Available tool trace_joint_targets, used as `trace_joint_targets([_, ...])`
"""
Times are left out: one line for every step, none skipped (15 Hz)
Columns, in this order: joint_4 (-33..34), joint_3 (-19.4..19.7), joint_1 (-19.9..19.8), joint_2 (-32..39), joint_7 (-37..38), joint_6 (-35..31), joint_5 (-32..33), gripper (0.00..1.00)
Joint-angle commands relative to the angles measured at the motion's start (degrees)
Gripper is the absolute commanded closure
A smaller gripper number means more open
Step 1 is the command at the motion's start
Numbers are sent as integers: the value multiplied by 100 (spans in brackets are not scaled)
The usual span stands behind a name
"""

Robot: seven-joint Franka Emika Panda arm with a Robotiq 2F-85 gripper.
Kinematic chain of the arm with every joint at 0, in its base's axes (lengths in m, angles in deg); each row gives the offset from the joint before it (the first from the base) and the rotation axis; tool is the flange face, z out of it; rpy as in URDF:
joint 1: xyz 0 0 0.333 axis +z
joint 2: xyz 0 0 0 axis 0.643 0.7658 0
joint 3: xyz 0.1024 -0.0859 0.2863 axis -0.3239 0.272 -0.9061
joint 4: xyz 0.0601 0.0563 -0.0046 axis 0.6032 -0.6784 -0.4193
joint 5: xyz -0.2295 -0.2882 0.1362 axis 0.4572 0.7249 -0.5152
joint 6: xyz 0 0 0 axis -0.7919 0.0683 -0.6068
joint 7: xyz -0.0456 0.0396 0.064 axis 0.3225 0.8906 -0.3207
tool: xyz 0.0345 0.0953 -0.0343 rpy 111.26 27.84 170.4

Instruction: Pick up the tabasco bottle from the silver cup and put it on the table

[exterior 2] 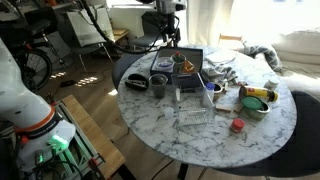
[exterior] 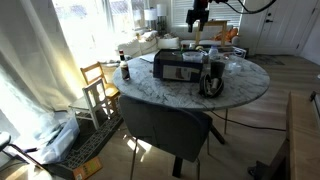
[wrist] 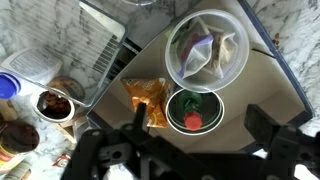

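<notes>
The hand [wrist: 187, 140] hovers with fingers spread wide, the slim green red-capped tabasco bottle [wrist: 193, 121] directly beneath it inside the round silver cup [wrist: 171, 101].

Gripper [wrist: 190, 152]: fingers dark and blurred, cut by the wrist view's lower edge. The arm above it is cut off by the top edge in both exterior views.
Tabasco bottle [wrist: 194, 112]: just ahead of the spread fingers, seen end-on. Its body is hidden beneath the red cap, and it is too small to make out under the gripper in the first exterior view.
Blue-lidded container [wrist: 8, 88]: well off to the gripper's side, cut by the edge.
Table [exterior: 250, 85]: rim farthest from the gripper hidden behind a dark chair [exterior: 165, 125].
</notes>
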Motion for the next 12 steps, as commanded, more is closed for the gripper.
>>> trace_joint_targets([453, -131, -139, 486, -57, -116, -127, 0])
trace_joint_targets([556, -144, -154, 588, -56, -104, -133, 0])
trace_joint_targets([675, -164, -182, 700, -92, -73, -173, 0])
trace_joint_targets([772, -201, -220, 796, -171, -64, -252, 0])
trace_joint_targets([875, -218, -239, 895, -169, -45, -270, 0])
trace_joint_targets([981, -258, -278, 989, -205, 23, -351, 0])
trace_joint_targets([1070, -284, -303, 1081, -211, 51, -391, 0])
trace_joint_targets([1158, -310, -329, 1167, -213, 69, -432, 0])
trace_joint_targets([1237, -327, -347, 1256, -208, 53, -442, 0])
trace_joint_targets([1314, -357, -373, 1335, -222, 72, -478, 0])
trace_joint_targets([1387, -383, -393, 1406, -225, 104, -500, 1])
trace_joint_targets([1462, -412, -409, 1482, -230, 153, -519, 6])
